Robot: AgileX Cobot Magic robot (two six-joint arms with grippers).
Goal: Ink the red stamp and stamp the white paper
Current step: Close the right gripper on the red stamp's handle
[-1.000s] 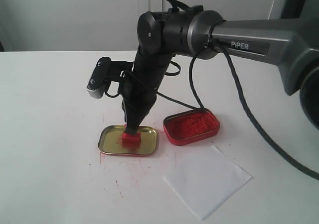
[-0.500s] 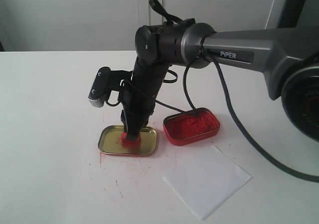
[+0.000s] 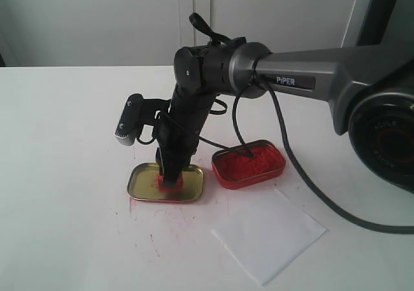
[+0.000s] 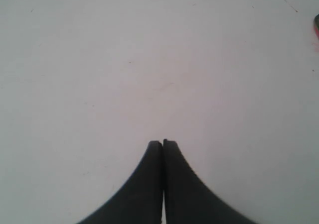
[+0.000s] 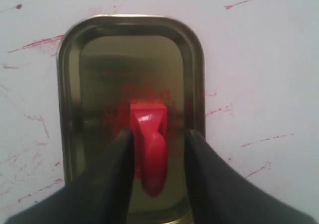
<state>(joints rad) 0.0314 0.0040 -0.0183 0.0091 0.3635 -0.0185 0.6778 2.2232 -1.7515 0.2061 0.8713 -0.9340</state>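
Observation:
The red stamp [image 5: 148,134] stands in a shallow gold tin lid [image 5: 192,59], with red ink smeared around its block base. My right gripper [image 5: 159,133] is open and down over the stamp, one finger on each side of the knob; a gap shows on one side. In the exterior view this gripper [image 3: 170,178] reaches into the gold lid [image 3: 142,186] and hides most of the stamp [image 3: 169,185]. The white paper [image 3: 268,234] lies flat at the front right, apart from both. My left gripper [image 4: 163,142] is shut over bare tabletop.
The red ink tin [image 3: 249,165], full of red ink, sits just right of the gold lid, behind the paper. The right arm's black cable [image 3: 304,181] trails over the table behind the paper. Red smears [image 3: 155,242] mark the white tabletop near the lid.
The right gripper has sunk lower into the gold lid, so its fingers now flank the stamp that showed below them before. The arm has come down with it.

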